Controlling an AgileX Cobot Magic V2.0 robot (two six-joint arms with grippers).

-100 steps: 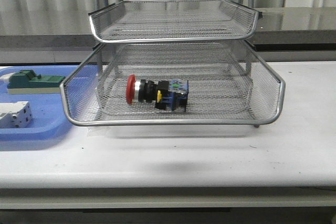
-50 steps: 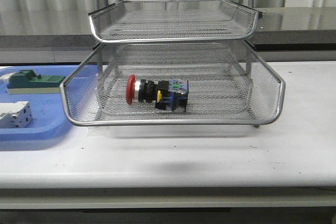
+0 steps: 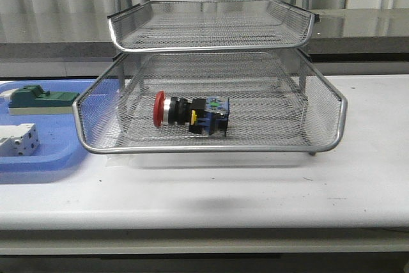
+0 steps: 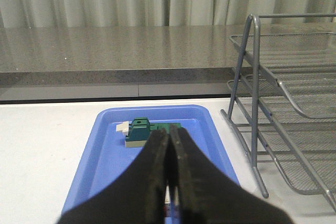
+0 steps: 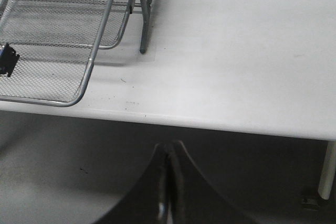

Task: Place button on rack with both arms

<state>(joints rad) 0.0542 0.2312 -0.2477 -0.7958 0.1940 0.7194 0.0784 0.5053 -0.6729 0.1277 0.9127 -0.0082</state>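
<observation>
The button (image 3: 190,113) lies on its side in a lower tray of the silver wire-mesh rack (image 3: 211,148), red head to the left, black body with blue and yellow bits to the right. A dark corner of it shows at the right wrist view's edge (image 5: 6,60). No arm shows in the front view. My left gripper (image 4: 169,139) is shut and empty above the blue tray (image 4: 105,145), beside the rack's rod frame (image 4: 254,103). My right gripper (image 5: 168,153) is shut and empty, higher than and in front of the table's front edge, right of the rack (image 5: 94,51).
The flat blue tray (image 3: 38,164) at the left holds a green block on a beige base (image 3: 41,99) and a white terminal block (image 3: 19,140). The green block also shows in the left wrist view (image 4: 140,130). The white table (image 3: 358,183) runs right of the rack.
</observation>
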